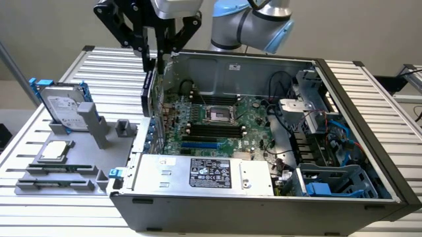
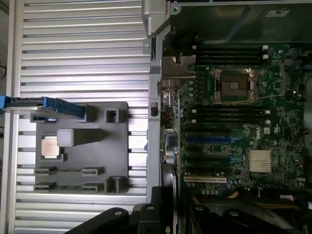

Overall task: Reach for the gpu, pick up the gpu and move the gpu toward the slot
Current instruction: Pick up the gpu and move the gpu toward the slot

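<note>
**Dark graphics card hangs over open computer case**

Black, thin and flat, the gpu [image 1: 147, 91] hangs on edge in the black tool [image 1: 158, 52], clamped at its upper edge, just above the open grey metal computer case's [image 1: 343, 153] wall beside the green motherboard [image 1: 218, 123]. It looks light, stiff and fragile; edges are the safest hold.

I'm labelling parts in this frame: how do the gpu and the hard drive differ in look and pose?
The gpu is dark and thin, hanging from the end effector at the case's edge; the hard drive is silver, blue-railed, and stands in the grey holder. Both stand on edge.
</note>
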You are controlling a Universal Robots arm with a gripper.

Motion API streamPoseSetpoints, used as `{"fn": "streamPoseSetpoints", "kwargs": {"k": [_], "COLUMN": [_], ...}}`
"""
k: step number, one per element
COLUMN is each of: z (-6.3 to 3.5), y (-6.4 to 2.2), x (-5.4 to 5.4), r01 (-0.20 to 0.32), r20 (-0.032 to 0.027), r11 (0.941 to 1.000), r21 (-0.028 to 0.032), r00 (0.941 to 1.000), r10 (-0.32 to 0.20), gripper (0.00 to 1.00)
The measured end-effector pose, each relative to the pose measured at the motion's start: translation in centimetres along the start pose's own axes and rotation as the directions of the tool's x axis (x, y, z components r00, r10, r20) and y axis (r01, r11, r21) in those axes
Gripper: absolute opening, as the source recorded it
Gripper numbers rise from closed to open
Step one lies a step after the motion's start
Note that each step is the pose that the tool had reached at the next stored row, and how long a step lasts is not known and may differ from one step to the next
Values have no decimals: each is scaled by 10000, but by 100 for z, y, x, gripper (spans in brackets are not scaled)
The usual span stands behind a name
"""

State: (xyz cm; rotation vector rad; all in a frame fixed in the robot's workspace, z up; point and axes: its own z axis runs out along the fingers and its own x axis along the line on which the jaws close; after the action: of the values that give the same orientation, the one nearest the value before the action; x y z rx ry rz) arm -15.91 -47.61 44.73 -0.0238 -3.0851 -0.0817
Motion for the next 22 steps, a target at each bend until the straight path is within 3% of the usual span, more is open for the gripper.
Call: {"fn": "streamPoseSetpoints", "kwargs": {"k": [13, 22], "z": [9, 83], "y": [20, 82], "x": [-590, -932], "r01": [1, 5], "r20": [26, 97], "r11": [10000, 10000], "r21": [-1, -2], "r00": [10000, 10000], "r10": [-1, -5], "gripper": [26, 26]}}
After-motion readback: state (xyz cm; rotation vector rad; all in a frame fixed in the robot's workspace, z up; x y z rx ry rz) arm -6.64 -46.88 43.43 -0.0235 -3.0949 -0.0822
